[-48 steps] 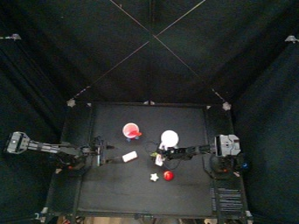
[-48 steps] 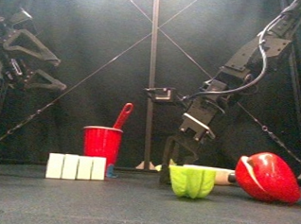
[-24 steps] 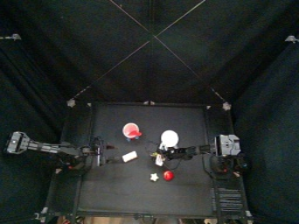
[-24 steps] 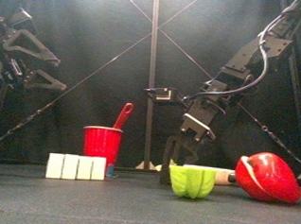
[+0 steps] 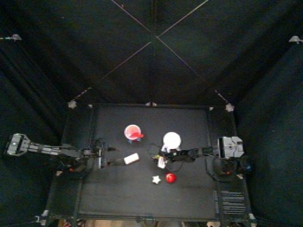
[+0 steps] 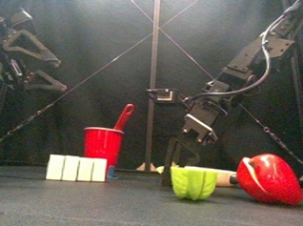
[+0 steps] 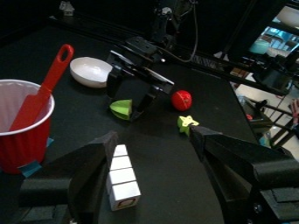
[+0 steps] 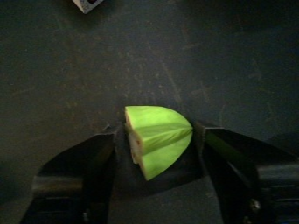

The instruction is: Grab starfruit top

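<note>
Because the fruit piece (image 8: 156, 140) must be grabbed, the right claw (image 8: 156, 162) straddles it (jaws wide, gripping nothing).

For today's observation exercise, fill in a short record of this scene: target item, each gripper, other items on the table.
target: green starfruit top, lying on the table
right gripper: jaws open, one on each side of the green piece, not closed on it
left gripper: open, raised at the table's left side, holding nothing
other items: red cup with red toy knife; white blocks; red pepper; white bowl; small yellow star
</note>
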{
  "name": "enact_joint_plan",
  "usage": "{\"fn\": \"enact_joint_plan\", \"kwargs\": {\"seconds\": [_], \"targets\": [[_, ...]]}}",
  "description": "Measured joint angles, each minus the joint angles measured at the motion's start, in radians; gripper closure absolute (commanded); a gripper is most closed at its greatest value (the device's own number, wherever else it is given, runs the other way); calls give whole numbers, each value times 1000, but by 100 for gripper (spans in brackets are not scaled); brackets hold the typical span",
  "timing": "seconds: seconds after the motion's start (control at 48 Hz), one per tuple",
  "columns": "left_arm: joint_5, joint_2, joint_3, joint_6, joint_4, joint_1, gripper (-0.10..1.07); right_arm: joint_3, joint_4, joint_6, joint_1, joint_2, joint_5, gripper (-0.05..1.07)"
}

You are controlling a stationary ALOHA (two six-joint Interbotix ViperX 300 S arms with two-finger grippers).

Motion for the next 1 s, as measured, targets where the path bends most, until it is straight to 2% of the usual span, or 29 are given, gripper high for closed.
{"fn": "enact_joint_plan", "kwargs": {"seconds": [0.104, 0.25, 0.646, 1.0], "targets": [[0, -2, 0, 2, 0, 0, -1, 0, 0, 2, 0, -2, 0, 33], [0, 0, 2, 2, 0, 0, -1, 15, 9, -3, 11, -29, 25, 34], [0, -2, 0, 2, 0, 0, -1, 107, 67, 12, 126, -282, 198, 34], [0, 0, 0, 0, 0, 0, -1, 133, 80, 34, 129, -307, 227, 34]]}}
